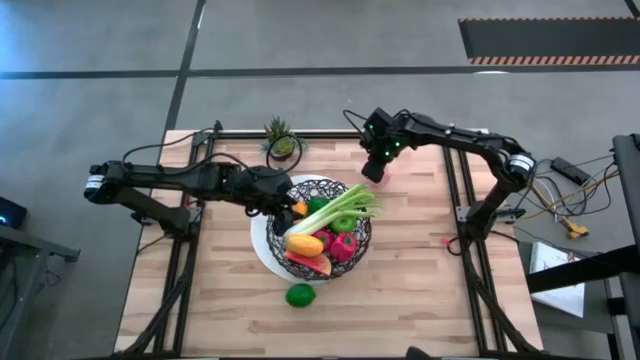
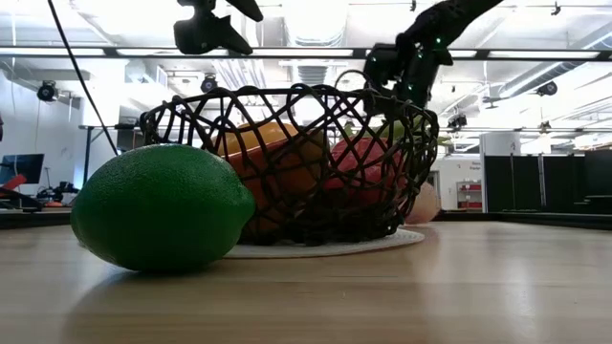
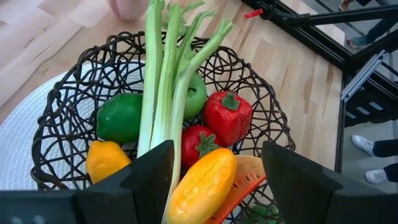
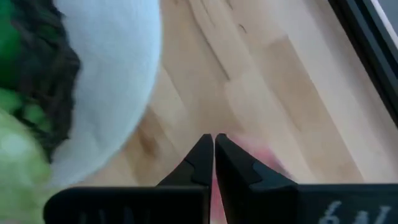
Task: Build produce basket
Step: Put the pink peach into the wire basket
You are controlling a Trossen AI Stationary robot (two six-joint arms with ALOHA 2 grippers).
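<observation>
Left hand (image 3: 214, 174) over one basket (image 3: 56, 124), one celery (image 3: 163, 74).

table (image 1: 400, 280): light wood | on it: basket (image 1: 275, 250), lime (image 1: 300, 295), potted plant (image 1: 282, 140)

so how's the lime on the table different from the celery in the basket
The lime is a round, squat piece; the celery is a long bundle of thin stalks. The lime is deep green; the celery is a paler yellow-green. The lime lies alone on the bare table, outside the basket; the celery lies in it on top of the other produce, its tips poking past the rim. Both are green, and neither gripper holds them.
</observation>
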